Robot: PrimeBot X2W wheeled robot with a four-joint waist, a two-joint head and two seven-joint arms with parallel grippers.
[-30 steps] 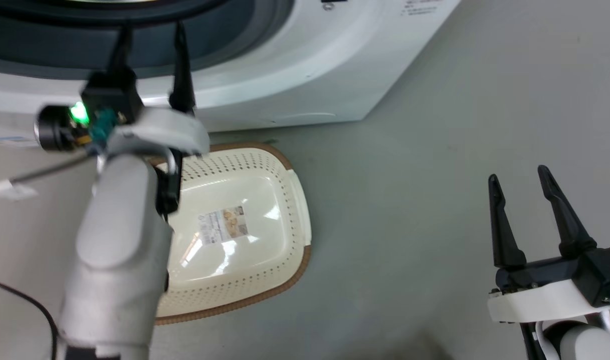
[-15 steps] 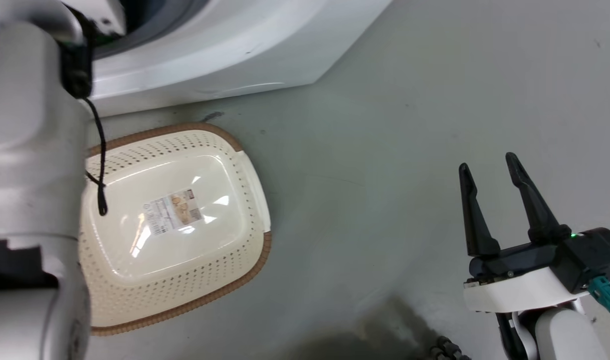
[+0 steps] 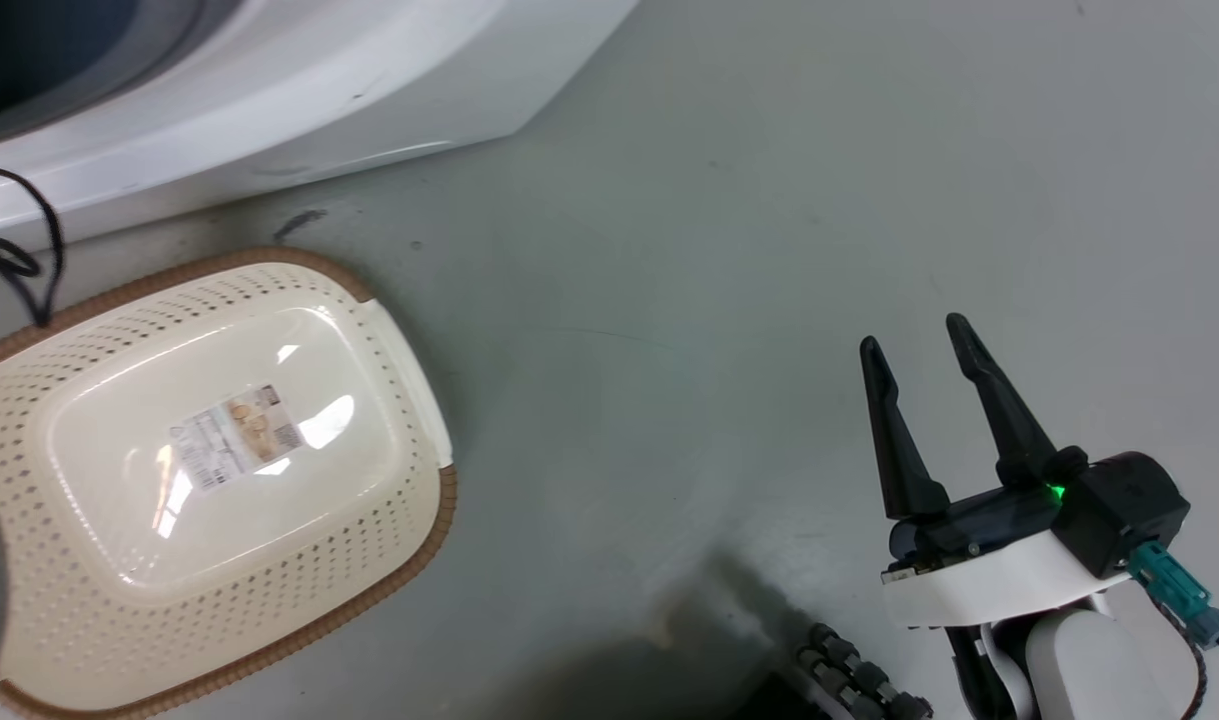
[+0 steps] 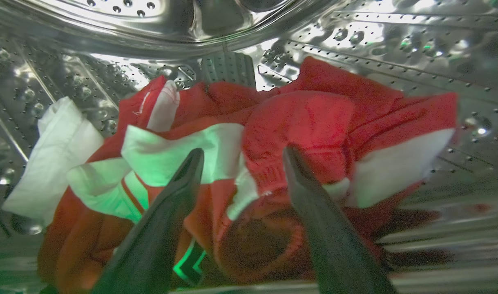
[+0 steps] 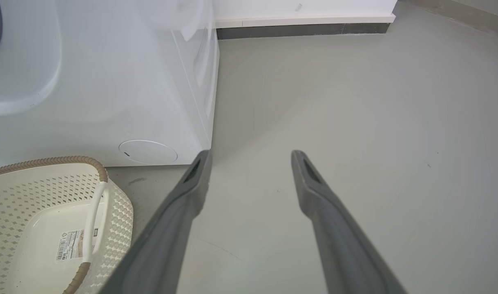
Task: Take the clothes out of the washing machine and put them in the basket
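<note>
Head view: the basket (image 3: 414, 480) is seen empty on the floor (image 3: 719, 200), just beside the washing machine (image 3: 269, 90). The right gripper (image 3: 914, 334) is held over bare floor, jaws released.

Left wrist view: the clothes (image 4: 310, 122) are found heaped in the drum (image 4: 375, 36). The left gripper (image 4: 242, 151) is presented to them, jaws spread, contact apparently not made.

Right wrist view: nothing is grasped.

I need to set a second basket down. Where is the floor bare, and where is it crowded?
Bare floor lies between the basket and the right hand, and beside the machine. Crowded: the drum, where clothes lie before the left hand.
</note>
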